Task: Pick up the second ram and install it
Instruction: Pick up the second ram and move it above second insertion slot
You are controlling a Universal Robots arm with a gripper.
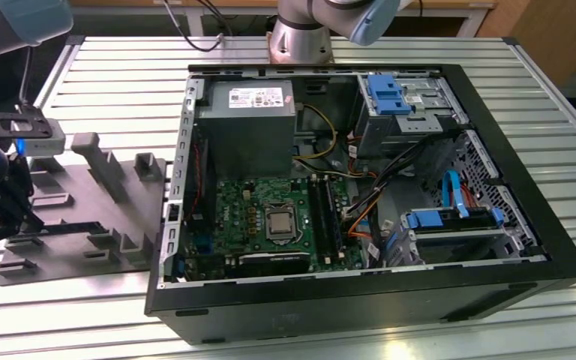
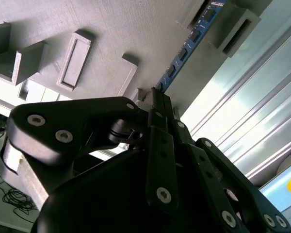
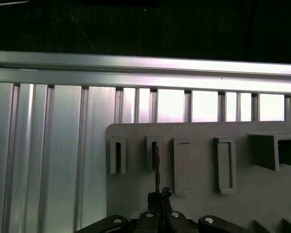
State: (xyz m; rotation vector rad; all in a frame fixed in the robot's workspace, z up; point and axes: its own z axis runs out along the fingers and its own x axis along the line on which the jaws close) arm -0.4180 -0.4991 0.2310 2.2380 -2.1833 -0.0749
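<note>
The second ram (image 2: 186, 48) is a thin dark stick with small chips, seen edge-on. It hangs just above the grey holder tray (image 2: 111, 34). In the first wrist view the ram (image 3: 156, 165) runs from over a slot block to my fingertips. My gripper (image 2: 155, 97) is shut on the near end of the ram, also seen in the first wrist view, gripper (image 3: 159, 194). In the exterior view my gripper (image 1: 3, 214) hangs over the tray (image 1: 78, 225) at the exterior view's left. The black memory slots (image 1: 324, 214) lie on the motherboard inside the case.
The open computer case (image 1: 368, 300) lies on the slatted metal table (image 1: 118, 67), to the right of the tray in the exterior view. Inside it are a grey power supply (image 1: 243, 120), orange and yellow cables (image 1: 360, 214) and blue drive brackets (image 1: 448, 217). Raised blocks (image 1: 98, 154) stand on the tray.
</note>
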